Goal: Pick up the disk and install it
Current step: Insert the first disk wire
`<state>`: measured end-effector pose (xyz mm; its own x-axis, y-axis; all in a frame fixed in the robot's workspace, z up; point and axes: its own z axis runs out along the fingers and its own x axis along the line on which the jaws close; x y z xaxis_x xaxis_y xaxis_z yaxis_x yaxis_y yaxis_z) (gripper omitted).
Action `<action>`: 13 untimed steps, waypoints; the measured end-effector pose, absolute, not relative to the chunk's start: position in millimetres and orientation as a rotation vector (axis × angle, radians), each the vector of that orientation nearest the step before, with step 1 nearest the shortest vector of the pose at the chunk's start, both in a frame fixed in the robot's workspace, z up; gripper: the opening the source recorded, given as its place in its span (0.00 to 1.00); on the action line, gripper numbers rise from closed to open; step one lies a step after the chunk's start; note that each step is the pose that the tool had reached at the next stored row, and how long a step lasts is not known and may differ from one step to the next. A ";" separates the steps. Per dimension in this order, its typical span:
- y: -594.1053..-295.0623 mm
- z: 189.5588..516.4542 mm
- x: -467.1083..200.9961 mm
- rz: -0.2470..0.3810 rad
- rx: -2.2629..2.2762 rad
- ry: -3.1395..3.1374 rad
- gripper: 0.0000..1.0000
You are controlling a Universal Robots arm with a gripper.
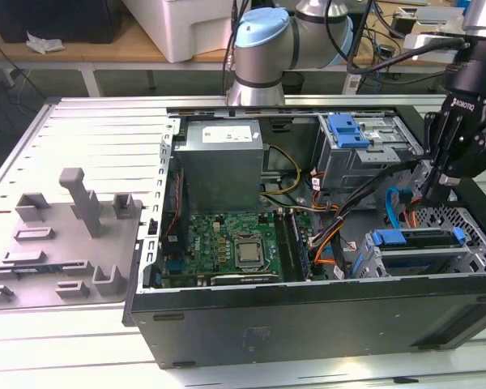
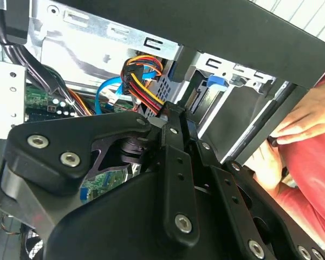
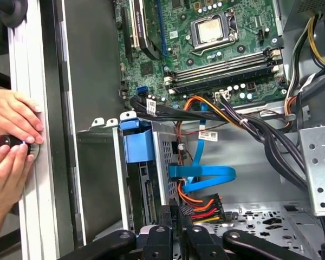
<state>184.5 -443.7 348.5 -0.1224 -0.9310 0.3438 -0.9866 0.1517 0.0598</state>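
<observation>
The black two-finger end effector (image 1: 432, 188) is hanging inside the open black computer tower, over the corner at the exterior view's right. Its fingers are lying closed together, and their tips are sitting right at a black plug with red, yellow and orange wires (image 3: 201, 207). Whether they are pinching that plug cannot be told.

The silver hard drive in its blue plastic carrier (image 1: 417, 243) is resting in the grey perforated metal cage (image 1: 470, 231) just below the end effector, with nothing holding it.

A person's hands (image 3: 11, 135) are holding a small black object at the table's edge.

The drive is probably dense and rigid for its size, with smooth metal faces that could slip and internals that dislike knocks. The blue carrier's edges are looking like the safer place to grip, not the labelled face.
</observation>
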 end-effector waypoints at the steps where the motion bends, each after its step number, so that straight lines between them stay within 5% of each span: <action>1: -444.8 348.5 184.0 0.258 1.858 -2.134 0.17; 13: -459.5 349.1 180.0 0.205 1.934 -2.157 0.17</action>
<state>180.0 -459.5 349.1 -0.0976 -0.9587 0.2673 -0.9919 0.1158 0.0530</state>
